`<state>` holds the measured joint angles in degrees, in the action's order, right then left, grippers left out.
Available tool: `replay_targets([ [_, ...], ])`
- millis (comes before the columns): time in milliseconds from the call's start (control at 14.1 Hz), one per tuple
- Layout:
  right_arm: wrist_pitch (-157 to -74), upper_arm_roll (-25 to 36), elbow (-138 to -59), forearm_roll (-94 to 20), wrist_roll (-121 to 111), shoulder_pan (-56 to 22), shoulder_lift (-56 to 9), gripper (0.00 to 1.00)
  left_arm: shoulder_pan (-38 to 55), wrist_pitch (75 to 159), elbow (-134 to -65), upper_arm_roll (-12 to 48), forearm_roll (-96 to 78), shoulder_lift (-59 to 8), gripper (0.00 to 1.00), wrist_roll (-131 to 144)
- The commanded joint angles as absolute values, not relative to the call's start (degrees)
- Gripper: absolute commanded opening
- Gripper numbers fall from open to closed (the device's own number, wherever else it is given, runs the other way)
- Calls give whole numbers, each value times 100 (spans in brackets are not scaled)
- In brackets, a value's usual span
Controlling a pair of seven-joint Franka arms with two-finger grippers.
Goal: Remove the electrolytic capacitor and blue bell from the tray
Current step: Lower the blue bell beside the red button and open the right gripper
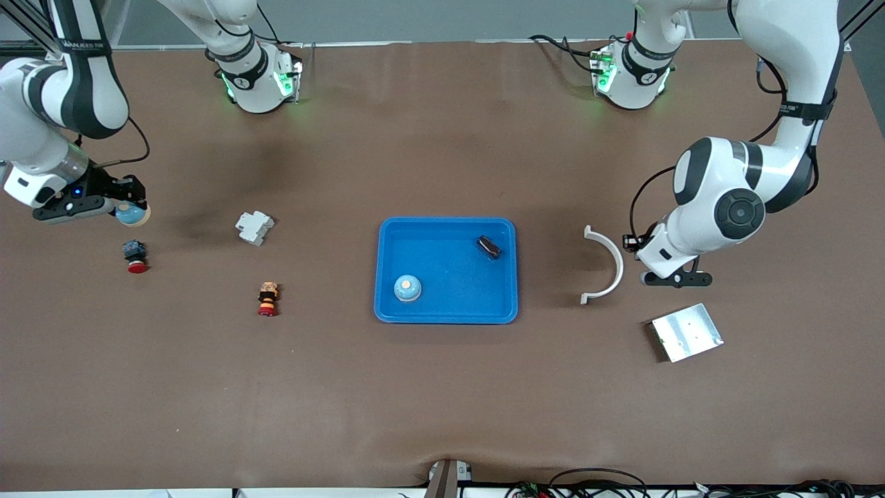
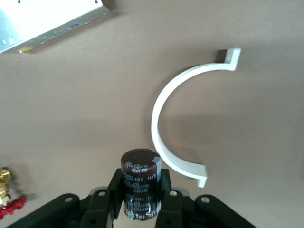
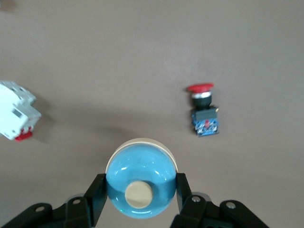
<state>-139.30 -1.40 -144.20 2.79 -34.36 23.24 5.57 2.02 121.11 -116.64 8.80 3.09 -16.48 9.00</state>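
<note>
A: Where are the two parts?

B: The left tool (image 2: 137, 199) is clenched on a dark capacitor (image 2: 140, 185), up over the surface (image 1: 442, 401) just beside a white curved bracket (image 1: 608, 266); a metal plate (image 1: 686, 332) lies near. The right tool (image 3: 137, 194) grips a blue bell (image 3: 140, 185) above a red emergency button (image 1: 135, 256).

A: And around the blue tray (image 1: 387, 277)?

B: It already holds another bell (image 1: 407, 288) and another capacitor (image 1: 489, 246). A white breaker (image 1: 254, 227) and a stacked switch (image 1: 267, 298) lie between the right tool and the tray.
</note>
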Motion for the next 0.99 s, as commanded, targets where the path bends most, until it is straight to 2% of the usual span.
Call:
replay_targets([
  [0,-14447,-229,-15001,176,-3595,2452,721,0,54,12190,-11926,940,929,-1468,10,381],
  [71,-14719,-229,-15177,176,-3595,2478,703,0,35,12269,-11953,940,1001,-1494,15,-92],
  [142,-15035,-229,-15361,176,-3595,2496,677,0,26,12357,-11962,940,993,-1503,16,-262],
  [284,-15414,-229,-15573,176,-3595,2583,546,0,18,12672,-12058,940,1002,-1555,16,-281],
  [497,-15556,-237,-15601,167,-3682,2777,291,0,-61,13261,-12278,940,1002,-1643,16,-281],
  [923,-16399,-255,-15609,167,-3762,2997,-544,0,-281,13763,-12463,958,941,-1845,16,-97],
])
